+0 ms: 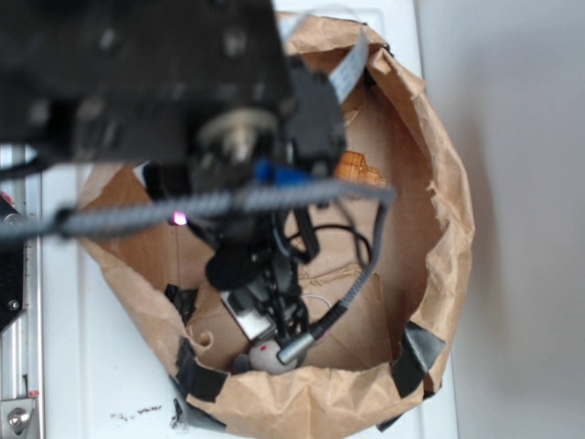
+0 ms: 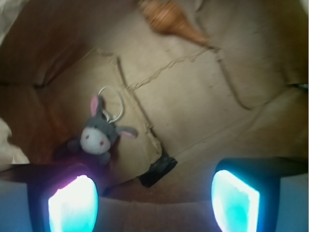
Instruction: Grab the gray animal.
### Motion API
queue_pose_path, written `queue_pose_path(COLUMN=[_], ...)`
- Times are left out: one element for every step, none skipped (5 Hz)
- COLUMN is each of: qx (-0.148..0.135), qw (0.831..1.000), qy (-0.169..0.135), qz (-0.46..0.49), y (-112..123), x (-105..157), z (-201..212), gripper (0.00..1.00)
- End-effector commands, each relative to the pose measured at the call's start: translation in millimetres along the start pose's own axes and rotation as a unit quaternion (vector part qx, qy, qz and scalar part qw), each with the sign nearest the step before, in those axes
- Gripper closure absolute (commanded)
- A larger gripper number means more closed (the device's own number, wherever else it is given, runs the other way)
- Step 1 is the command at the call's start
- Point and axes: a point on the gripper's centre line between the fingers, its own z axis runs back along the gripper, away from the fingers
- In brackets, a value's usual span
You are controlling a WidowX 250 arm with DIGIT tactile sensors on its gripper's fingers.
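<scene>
Closest in the wrist view, the pincer shows as two glowing pads, one at lower left and the other at lower right, set wide apart with nothing between them: it is released. Just beyond the left pad lies the gray animal, on the brown paper floor of the bag. Its pale muzzle and red dot eyes face the camera, one pink-lined ear stands up and the other sticks out sideways, and a white loop curls from its head. A strip of black tape sits on the paper near the toy, toward the middle. Farthest off, at the top edge, an orange-brown seashell lies well apart from the toy.

Seen from the exterior camera, the black arm fills the upper left and reaches down into the bag, whose rolled-down rim forms a ring patched with black tape on a white worktop. Under the pincer only a pale, rounded bit of the toy shows, by the near wall of the bag. The seashell is partly hidden behind the arm here, and this view does not show how the jaws stand.
</scene>
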Motion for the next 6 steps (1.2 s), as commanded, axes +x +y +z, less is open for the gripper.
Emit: queue_pose_path(qx=[-0.01,-0.01,-0.062,-0.074,-0.08,-0.058], qw=[1.0,1.0,0.996,0.991,0.981,0.975], qy=[-0.017,-0.017,-0.014,-0.022,-0.015,-0.004], qz=[-0.003,-0.003,0.065,0.106,0.177,0.215], y=[0,0,1,-7,-29,-40], x=[4,4,5,13,55,68], z=[11,11,-5,-16,-31,-51], gripper=[0.0,0.0,0.0,0.0,0.0,0.0])
